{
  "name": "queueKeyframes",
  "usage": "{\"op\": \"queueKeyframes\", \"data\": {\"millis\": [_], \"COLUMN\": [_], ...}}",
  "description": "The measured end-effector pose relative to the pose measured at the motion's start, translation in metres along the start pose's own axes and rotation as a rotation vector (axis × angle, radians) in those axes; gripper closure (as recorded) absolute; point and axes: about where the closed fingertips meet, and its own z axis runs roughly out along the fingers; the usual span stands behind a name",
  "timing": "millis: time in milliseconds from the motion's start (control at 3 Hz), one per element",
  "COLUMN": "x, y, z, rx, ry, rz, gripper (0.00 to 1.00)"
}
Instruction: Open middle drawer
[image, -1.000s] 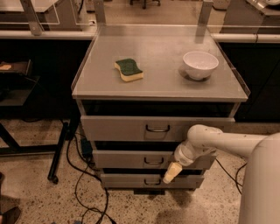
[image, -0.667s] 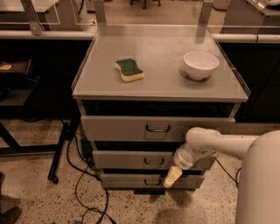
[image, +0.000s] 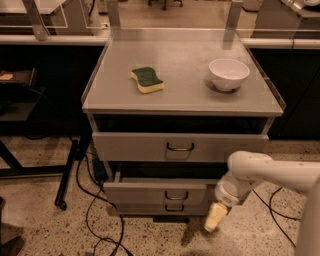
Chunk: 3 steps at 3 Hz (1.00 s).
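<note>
Grey metal desk (image: 185, 95), with three drawer fronts stacked beneath its front edge.

Middle drawer (image: 140, 192): mid-sized grey front with a small dark loop handle (image: 176, 196). It sat between the taller top drawer (image: 135, 146) and the narrow bottom drawer (image: 140, 209), and a dark gap showed above its front.

Gripper (image: 216, 216): cream-tipped, on a white arm (image: 270, 172) that entered from the right. It hung pointing down below the desk's front right corner, just beside the right end of the bottom drawer front and apart from the handle. It was wide open; whether it touched the drawer fronts could not be told.

Desk top: green-and-yellow sponge (image: 147, 80) toward the left edge; white bowl (image: 228, 74) toward the right edge.

Dark cables (image: 85, 200) lay on the speckled floor (image: 30, 225).
</note>
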Motion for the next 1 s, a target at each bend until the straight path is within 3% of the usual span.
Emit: {"op": "queueKeyframes", "data": {"millis": [333, 667, 1000], "x": [0.044, 0.049, 0.016], "y": [0.027, 0.031, 0.02], "z": [-0.027, -0.032, -0.031], "rx": [-0.032, -0.038, -0.011], "ry": [0.07, 0.08, 0.024], "rz": [0.032, 0.034, -0.01], "gripper": [0.0, 0.0, 0.0]}}
